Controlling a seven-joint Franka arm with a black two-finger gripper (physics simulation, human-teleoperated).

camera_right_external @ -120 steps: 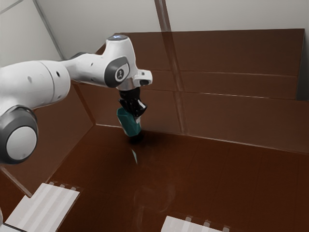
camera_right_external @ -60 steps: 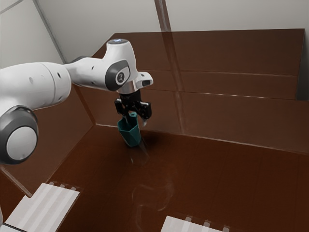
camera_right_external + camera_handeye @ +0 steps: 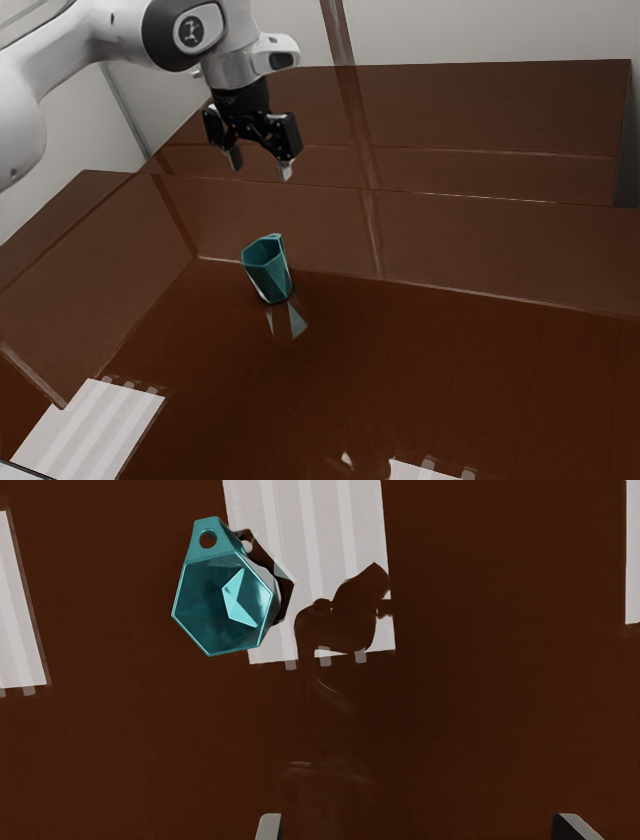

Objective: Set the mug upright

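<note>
Mug (image 3: 267,270) stands upright on the glossy brown surface (image 3: 430,380), mouth up, narrow base down; it's toward the far side, left of centre in the exterior view, w/ a pale striped patch (image 3: 90,430) nearer & further to that view's left; so it sits the way the task wants, tho whether the task put it so, one moment can't tell.

Fingers (image 3: 269,827) are spread wide, nothing b/w them; they hang well above the mug, clear of it, not touching.

Handling, my guess: stiff, hollow, fairly light; prob. hard plastic or glazed ceramic, can't tell which, so treat as chippable; the shiny skin may be slippery, & the walls flare toward the rim (image 3: 190,635), so a low squeeze on the slant could slide; flat facets help if pads meet two opposite ones squarely, but a pad on a corner edge could twist it.

Best hold, IMO: one wall pinched near the rim, one finger in & one out, or opp. facets just under the rim; handle (image 3: 197,552) is a flat plate w/ a small hole, OK for a pinch across its faces, but off to one side, so the wt. would swing; the narrow base makes it tippy, esp. if knocked up high.
</note>
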